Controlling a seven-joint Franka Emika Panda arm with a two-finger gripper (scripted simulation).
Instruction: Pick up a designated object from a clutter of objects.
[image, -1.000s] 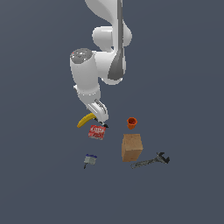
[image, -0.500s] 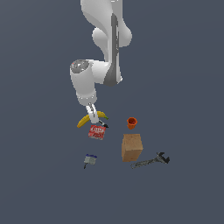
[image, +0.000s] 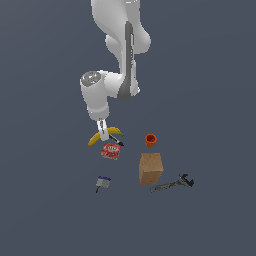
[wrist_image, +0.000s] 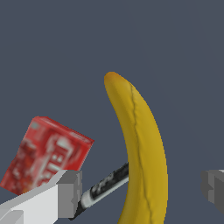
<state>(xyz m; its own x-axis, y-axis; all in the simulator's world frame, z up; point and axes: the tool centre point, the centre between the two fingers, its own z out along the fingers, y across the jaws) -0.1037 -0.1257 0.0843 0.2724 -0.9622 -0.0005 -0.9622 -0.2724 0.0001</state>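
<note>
The yellow banana (image: 95, 138) lies on the dark floor, and in the wrist view this banana (wrist_image: 142, 153) runs up between the two grey fingertips. My gripper (image: 103, 134) hangs right over its middle; the same gripper (wrist_image: 142, 192) is open, with a gap on each side of the fruit. One grey fingertip (wrist_image: 70, 194) sits over the black marker (wrist_image: 107, 180). The red packet (image: 110, 150) lies just beside the banana, on the near side in the exterior view.
An orange cup (image: 150, 140) stands at the exterior view's right of the banana. A tan cardboard box (image: 150, 168) and a dark wrench (image: 173, 184) lie farther right and nearer. A small grey-blue tool (image: 102, 183) sits near the front.
The arm has drawn in and straightened, so the gripper now points more directly down over the banana. No object has moved.
</note>
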